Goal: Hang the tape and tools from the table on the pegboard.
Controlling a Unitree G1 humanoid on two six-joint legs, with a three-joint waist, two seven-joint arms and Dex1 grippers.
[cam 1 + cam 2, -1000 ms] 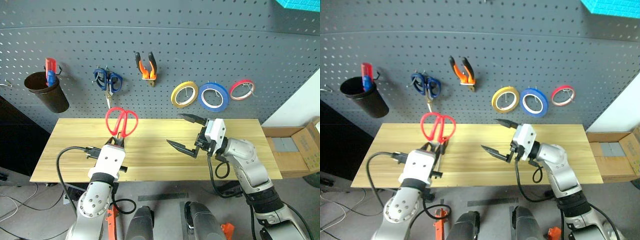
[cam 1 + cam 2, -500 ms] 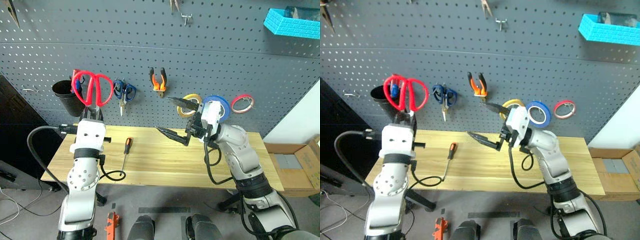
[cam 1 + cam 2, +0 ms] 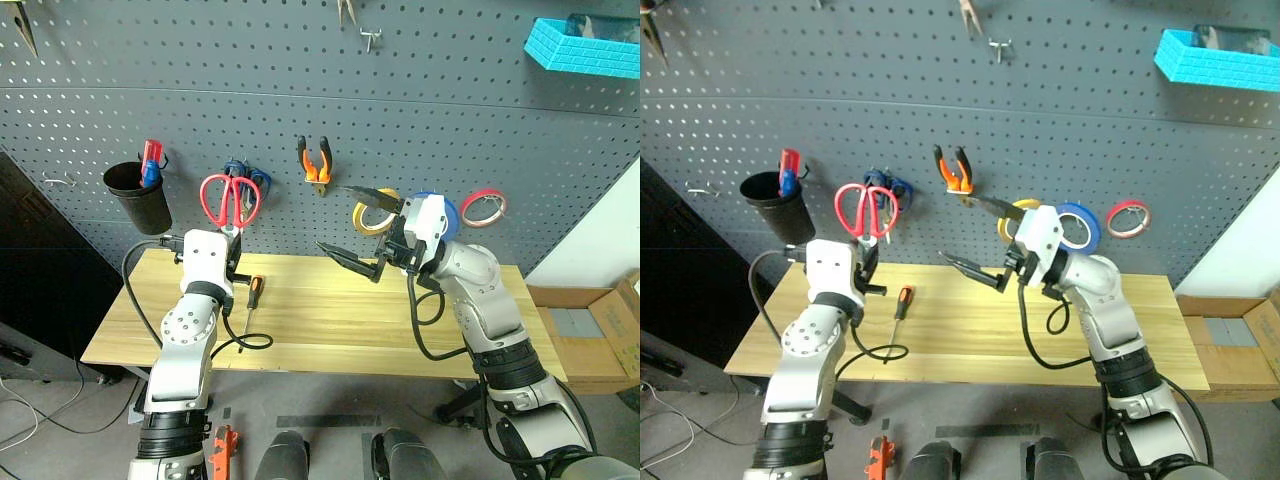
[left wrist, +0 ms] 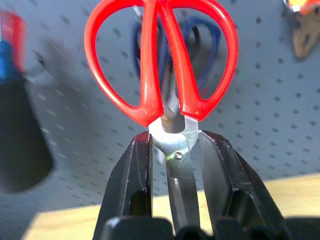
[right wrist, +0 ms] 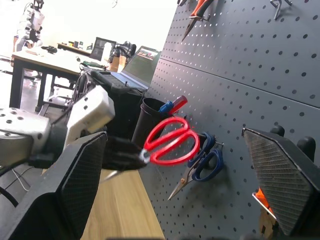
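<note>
The red scissors (image 4: 160,65) are clamped at the pivot by the jaws of the left gripper (image 3: 232,258), handles up, held in front of the pegboard (image 3: 420,120) just over the blue scissors (image 3: 888,187). The right gripper (image 3: 362,230) is held above the counter (image 3: 330,320) with its jaws spread wide and nothing between them. The screwdriver (image 3: 252,297) is seen lying on the counter. The pliers (image 3: 314,163) and the blue tape (image 3: 1077,226) are hung on the pegboard.

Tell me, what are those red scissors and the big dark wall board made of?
The red scissors: handles look like glossy moulded plastic, smooth and evenly red; the blades look like bare steel, silvery with a rivet. The pegboard: probably painted metal or hardboard, matt dark grey with evenly punched holes; the look alone cannot settle which.
</note>
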